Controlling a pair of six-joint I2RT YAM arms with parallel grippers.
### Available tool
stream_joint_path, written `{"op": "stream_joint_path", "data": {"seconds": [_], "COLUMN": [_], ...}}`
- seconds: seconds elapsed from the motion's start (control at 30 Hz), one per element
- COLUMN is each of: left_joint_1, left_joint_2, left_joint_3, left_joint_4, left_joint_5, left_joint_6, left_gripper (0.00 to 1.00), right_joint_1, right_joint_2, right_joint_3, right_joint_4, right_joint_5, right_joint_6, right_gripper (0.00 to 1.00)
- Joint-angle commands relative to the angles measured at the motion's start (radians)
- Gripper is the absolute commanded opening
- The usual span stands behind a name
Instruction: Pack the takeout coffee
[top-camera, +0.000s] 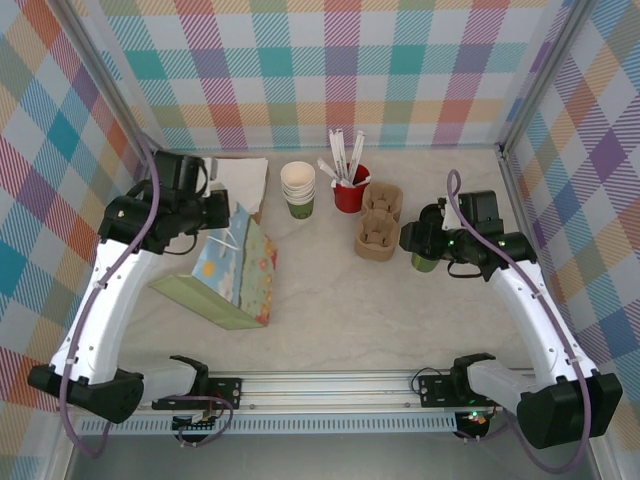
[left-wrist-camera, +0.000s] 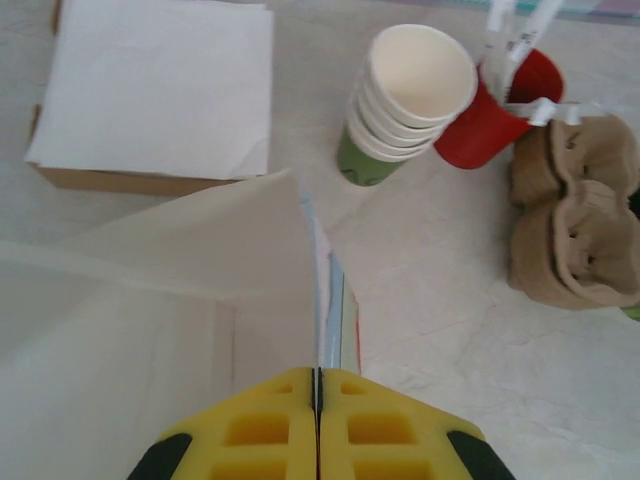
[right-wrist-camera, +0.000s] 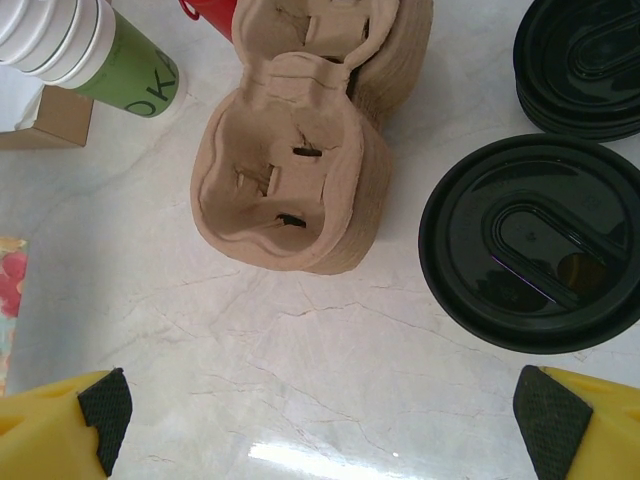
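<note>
Right wrist view: coffee cup (right-wrist-camera: 530, 250) not yet packed, seemingly just ahead of the widely spread, empty right fingers (right-wrist-camera: 60, 420); left fingers (left-wrist-camera: 260, 430) clamp the bag (left-wrist-camera: 180, 300).

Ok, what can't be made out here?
- Takeout coffee: right wrist view, its black lid hides the cup wall; top view, the right gripper covers most of it.
- Loose lids: right wrist view, cut off by the top-right edge.
- Stacked cups lettering: right wrist view, wraps out of sight.
- Paper bag inside: left wrist view, bottom past the lower edge.
</note>
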Motion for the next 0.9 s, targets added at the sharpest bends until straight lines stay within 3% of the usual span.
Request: {"op": "stream_joint_path", "data": {"seconds": [0.0, 0.3, 0.63, 0.87], "left_joint_1": [-0.12, -0.288, -0.349, -0.351], "left_joint_2": [0.072, 0.277, 0.446, 0.473], "left_joint_3": [0.076, 0.195, 0.277, 0.332], "left_joint_4": [-0.023, 0.009, 0.022, 0.02], "left_joint_5": [-0.105, -0.214, -0.235, -0.187], "left_joint_6": [-0.08, -0.066, -0.064, -0.048], "left_gripper": [0.0, 0.0, 0.01, 0.32], "right_joint_1": [-0.004, -0.003, -0.003, -0.004], "right_joint_2": [-0.003, 0.01, 0.018, 0.06], "right_joint_3": [0.015, 0.02, -0.004, 0.025], "right_joint_4": [0.006, -0.03, -0.014, -0.026], "right_joint_5": [-0.014, -0.016, -0.064, -0.091], "right_joint_6": [0.014, 0.016, 0.036, 0.035], "right_gripper": [1.0, 1.0, 0.97, 0.94]}}
